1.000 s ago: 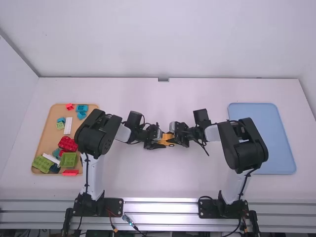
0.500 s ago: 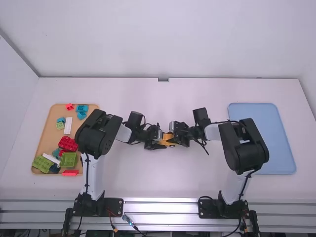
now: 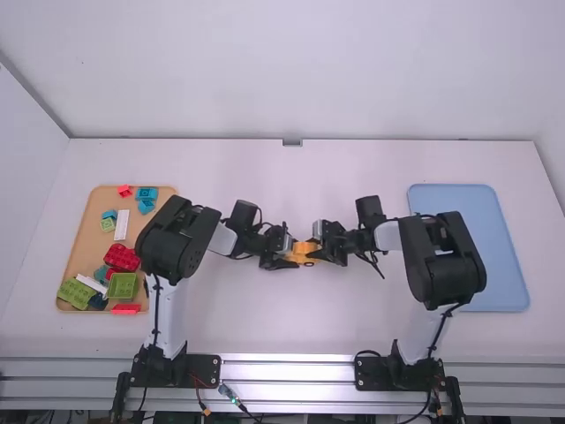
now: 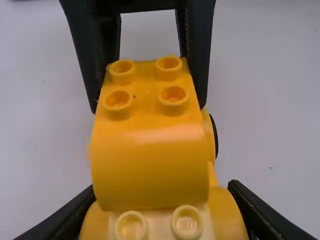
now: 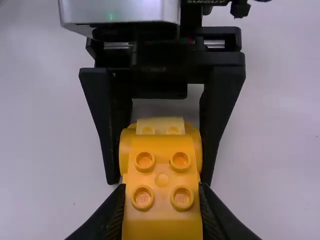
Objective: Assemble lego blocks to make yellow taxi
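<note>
Mid-table in the high view, the yellow taxi body (image 3: 303, 250) lies between my left gripper (image 3: 286, 258) and my right gripper (image 3: 323, 252). In the left wrist view, my left gripper (image 4: 162, 207) is shut across one end, beside a pale yellow brick (image 4: 160, 231). A curved section and the four-studded end of the body (image 4: 150, 165) extend beyond it, with a dark wheel edge (image 4: 215, 135) at one side. My right gripper (image 5: 161, 197) is shut on the studded end of the body (image 5: 161, 167) in the right wrist view; the pale brick (image 5: 160, 124) sits at the far end.
A tan tray (image 3: 81, 234) at the left holds several red, green, blue and white bricks, partly under the left arm. At the right is a blue tray (image 3: 494, 256), its near-left part behind the right arm.
My right gripper has shifted slightly to the right, and more of the yellow body shows between the grippers. The left arm has barely moved.
</note>
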